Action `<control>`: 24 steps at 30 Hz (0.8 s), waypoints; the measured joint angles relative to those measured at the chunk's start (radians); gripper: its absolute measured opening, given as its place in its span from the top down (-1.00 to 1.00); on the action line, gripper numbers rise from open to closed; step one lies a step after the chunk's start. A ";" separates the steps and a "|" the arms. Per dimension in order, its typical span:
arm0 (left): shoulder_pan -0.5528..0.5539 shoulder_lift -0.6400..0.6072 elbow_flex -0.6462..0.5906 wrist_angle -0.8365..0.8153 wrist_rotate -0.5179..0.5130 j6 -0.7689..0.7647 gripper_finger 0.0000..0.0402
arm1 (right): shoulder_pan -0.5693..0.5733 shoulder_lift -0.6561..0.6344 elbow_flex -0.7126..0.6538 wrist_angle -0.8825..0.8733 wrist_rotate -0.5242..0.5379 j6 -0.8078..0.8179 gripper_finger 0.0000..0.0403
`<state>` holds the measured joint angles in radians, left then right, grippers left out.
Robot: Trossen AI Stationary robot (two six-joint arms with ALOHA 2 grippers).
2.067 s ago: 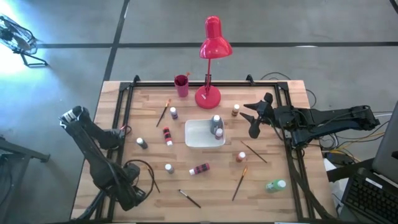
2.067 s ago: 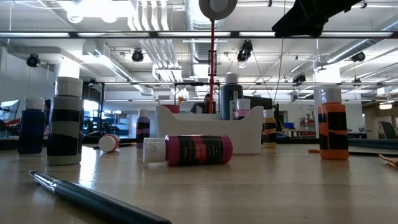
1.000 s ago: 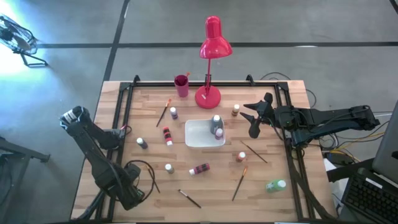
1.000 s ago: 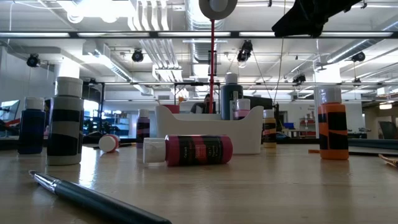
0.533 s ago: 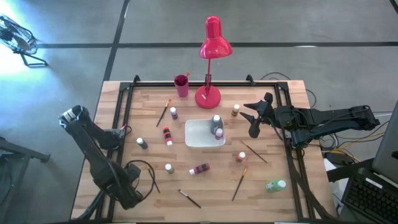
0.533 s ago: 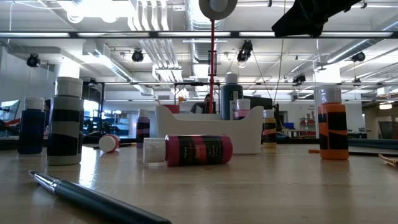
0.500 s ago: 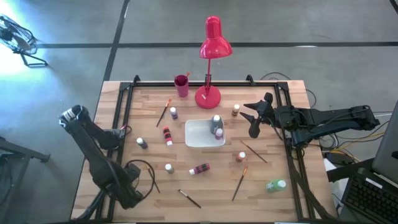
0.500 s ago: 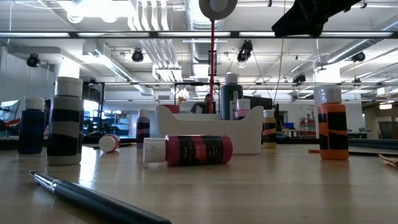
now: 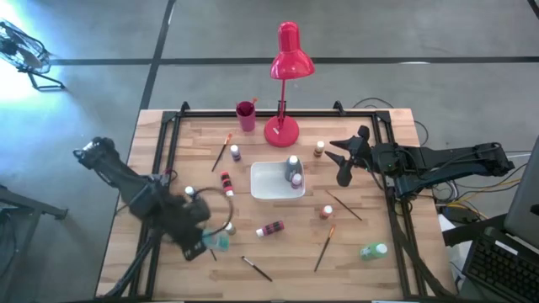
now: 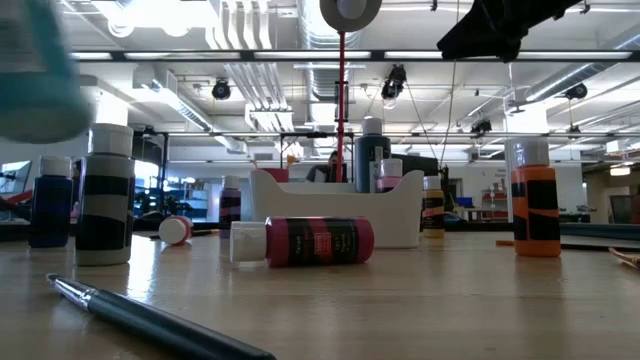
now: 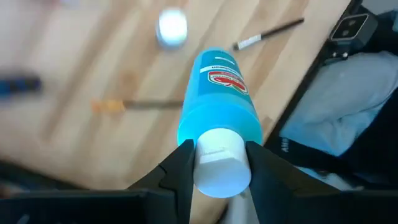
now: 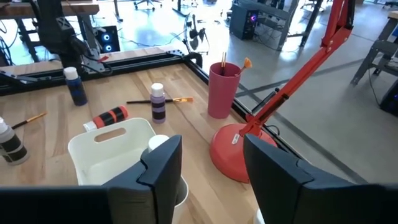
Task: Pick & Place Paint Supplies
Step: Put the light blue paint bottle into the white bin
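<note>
Glossy teal plastic paint bottle (image 11: 219, 101), cylindrical, pale cap: clamped at cap by left gripper (image 11: 219, 163) fingers, above slatted wooden worktop (image 9: 379, 219) near left front corner. Right gripper (image 9: 344, 159) fingers apart, near white rectangular tray (image 9: 271, 187).

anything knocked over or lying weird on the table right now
Yes: a pink bottle and a red bottle lie on their sides on the table, and a green bottle stands upright near the right front corner. Other bottles stand upright.

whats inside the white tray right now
Two upright bottles stand in the white tray, at its right side: a taller dark one and a shorter purple one. The tray's wall hides their lower halves in the low view.
</note>
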<state>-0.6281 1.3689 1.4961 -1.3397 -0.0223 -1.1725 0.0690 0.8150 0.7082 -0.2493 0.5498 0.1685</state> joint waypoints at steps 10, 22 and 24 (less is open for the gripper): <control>0.449 0.002 0.062 -0.004 0.098 0.674 0.39 | 0.000 -0.003 0.000 -0.076 -0.008 0.066 0.24; 0.779 0.061 0.124 0.033 0.193 1.158 0.39 | 0.000 -0.003 0.000 -0.084 -0.007 0.077 0.33; 0.804 0.095 0.136 0.034 0.192 1.223 0.39 | 0.000 -0.003 0.000 -0.084 -0.007 0.095 0.34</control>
<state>0.1755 1.4638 1.6322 -1.3060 0.1700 0.0502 0.0692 0.8116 0.7082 -0.3332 0.5425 0.2633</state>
